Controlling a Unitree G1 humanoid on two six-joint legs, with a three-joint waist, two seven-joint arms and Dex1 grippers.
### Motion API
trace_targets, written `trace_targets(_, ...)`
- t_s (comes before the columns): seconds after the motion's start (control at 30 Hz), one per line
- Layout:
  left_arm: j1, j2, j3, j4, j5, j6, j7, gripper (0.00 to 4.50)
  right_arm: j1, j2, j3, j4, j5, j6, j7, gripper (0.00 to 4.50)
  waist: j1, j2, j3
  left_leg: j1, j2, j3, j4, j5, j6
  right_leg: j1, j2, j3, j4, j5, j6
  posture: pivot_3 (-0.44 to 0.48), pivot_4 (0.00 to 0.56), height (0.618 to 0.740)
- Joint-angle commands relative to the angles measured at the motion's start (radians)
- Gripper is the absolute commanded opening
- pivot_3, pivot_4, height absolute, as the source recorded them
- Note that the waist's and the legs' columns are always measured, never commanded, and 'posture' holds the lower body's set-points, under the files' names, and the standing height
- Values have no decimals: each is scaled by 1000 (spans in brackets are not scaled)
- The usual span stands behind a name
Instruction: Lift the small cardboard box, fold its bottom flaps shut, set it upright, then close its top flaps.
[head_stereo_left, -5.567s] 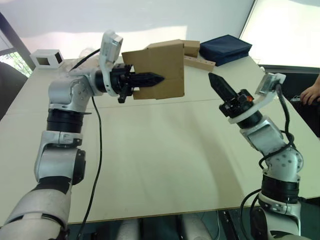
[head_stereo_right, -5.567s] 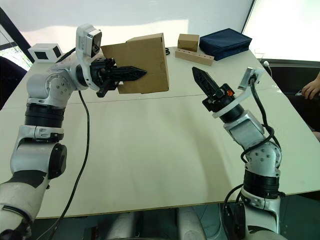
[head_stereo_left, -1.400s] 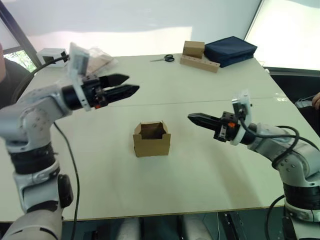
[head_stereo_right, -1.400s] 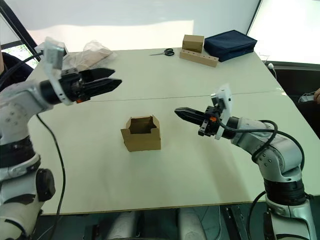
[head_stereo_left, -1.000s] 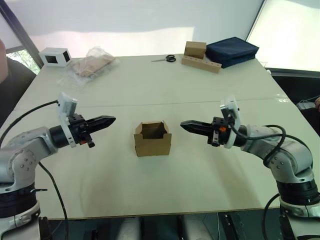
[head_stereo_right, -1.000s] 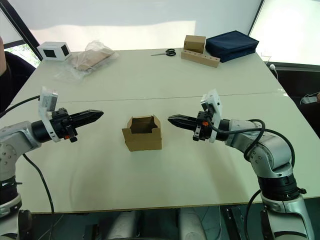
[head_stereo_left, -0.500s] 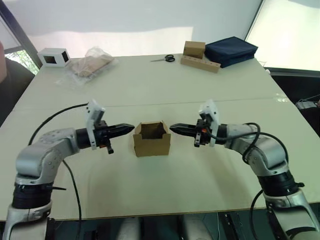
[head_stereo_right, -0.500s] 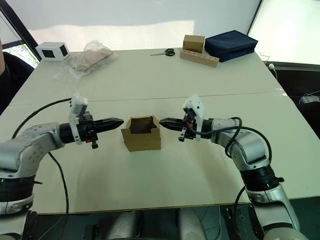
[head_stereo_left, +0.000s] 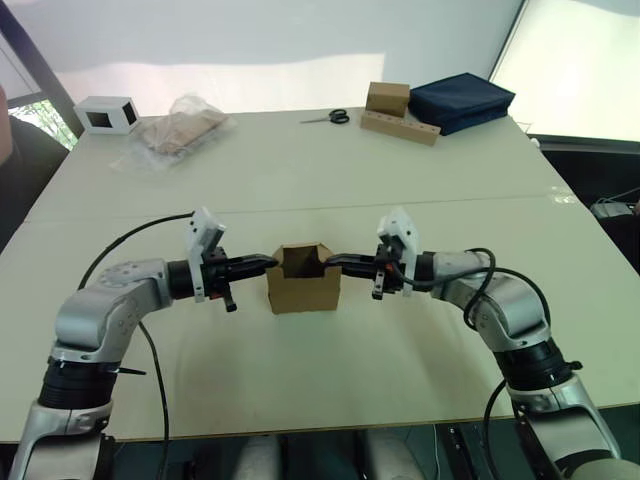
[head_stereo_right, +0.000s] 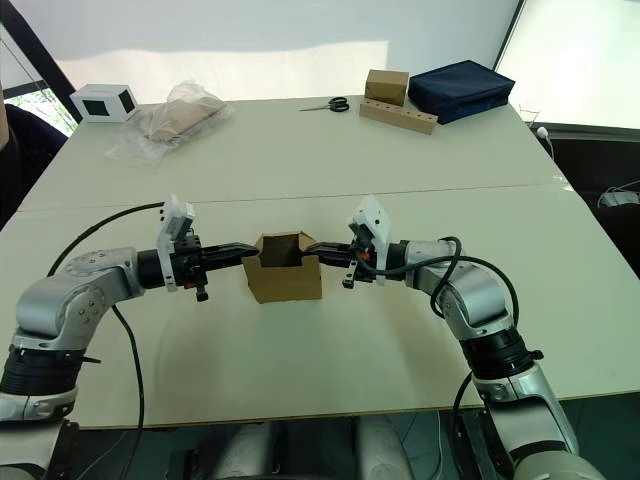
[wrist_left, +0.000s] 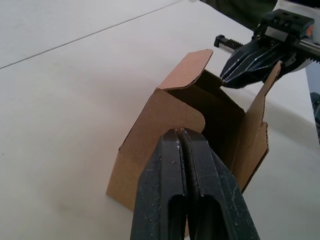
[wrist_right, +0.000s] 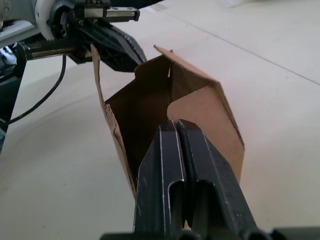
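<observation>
I see the box (head_stereo_left: 303, 279) standing upright on the table (head_stereo_left: 400, 190), near the middle of its front half, with its top flaps (wrist_left: 187, 70) open and sticking up. My left gripper (head_stereo_left: 268, 262) comes in low from the left and its tip meets the left flap at the box's upper edge. My right gripper (head_stereo_left: 333, 263) comes in from the right, level with it, and its tip meets the right flap. In the left wrist view the fingers (wrist_left: 192, 165) are pressed together with no gap, holding nothing, their tip against the rounded tab of the near flap. The right wrist view shows the same: fingers (wrist_right: 180, 155) closed flat on each other, empty, tip at the near flap's tab. Each wrist view also catches the other gripper's tip on the far side of the box.

At the table's far edge lie a white box (head_stereo_left: 105, 114) with a dark window, a plastic bag (head_stereo_left: 175, 131), scissors (head_stereo_left: 326, 117), a tan box (head_stereo_left: 388, 98) on a wooden block (head_stereo_left: 400, 128), and a navy pouch (head_stereo_left: 461, 99).
</observation>
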Motion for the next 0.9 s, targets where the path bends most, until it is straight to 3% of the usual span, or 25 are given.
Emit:
trace_targets(0.03,-5,15,-58,-9,49,-45,-19,68,-10,-2,22,-3,-34,-20,21,0,0,0,0,0,0,0,0,0,0,0,0,0,0,0,0,0,150,740)
trace_targets(0.33,-10,10,-122,35,114,-96,-25,68,-13,13,31,20,-71,-29,24,0,1,0,0,0,0,0,0,0,0,0,0,0,0,0,0,0,150,740)
trace_targets(0.9,-46,37,-27,25,51,-67,-32,68,-22,37,2,26,-76,-22,9,0,-2,0,0,1,0,0,0,0,1,0,0,0,0,0,0,0,150,740)
